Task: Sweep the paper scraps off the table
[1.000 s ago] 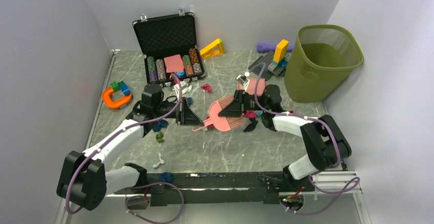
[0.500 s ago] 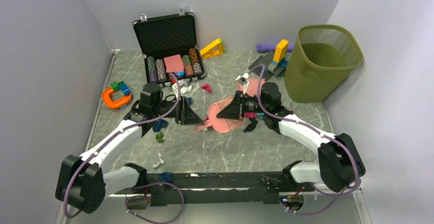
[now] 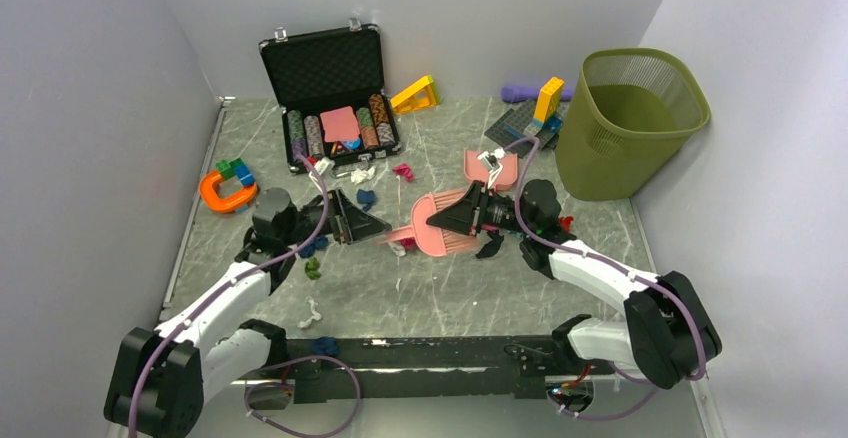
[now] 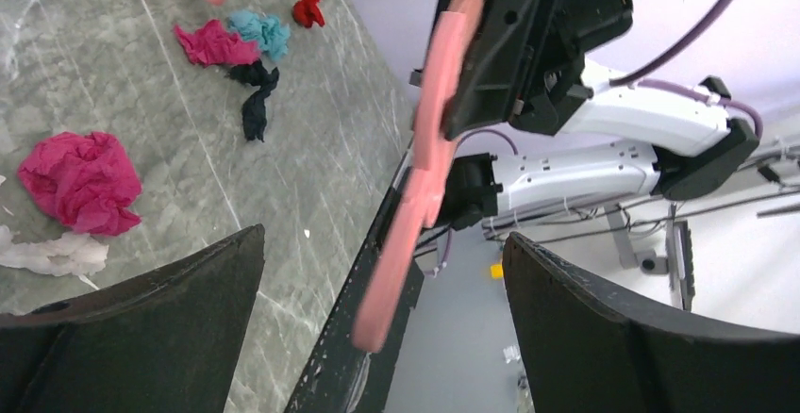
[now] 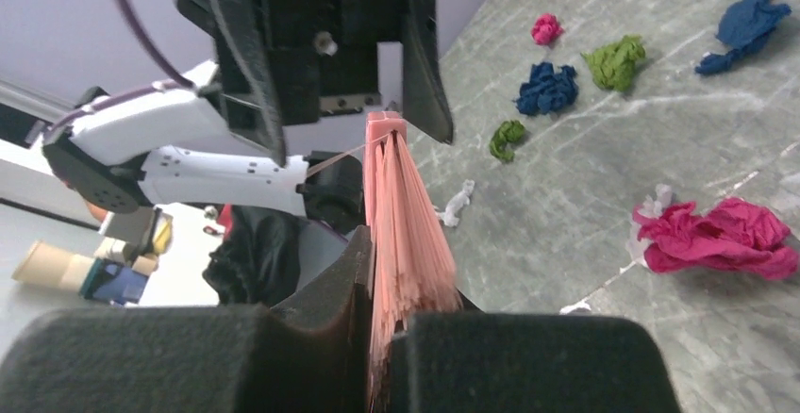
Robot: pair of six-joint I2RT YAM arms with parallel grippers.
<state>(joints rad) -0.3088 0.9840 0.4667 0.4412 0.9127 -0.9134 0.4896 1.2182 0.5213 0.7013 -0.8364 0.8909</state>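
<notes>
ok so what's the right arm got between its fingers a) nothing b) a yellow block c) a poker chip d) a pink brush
d, the right wrist view shows the right gripper shut on the pink brush, its bristles pinched between the two black fingers.

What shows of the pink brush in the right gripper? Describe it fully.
The pink brush looks like salmon plastic throughout: a broad head of fine bristles and a slim handle. The right gripper is shut on the bristled head, holding it over the middle of the table, handle pointing toward the open left gripper. It does not touch the table.
</notes>
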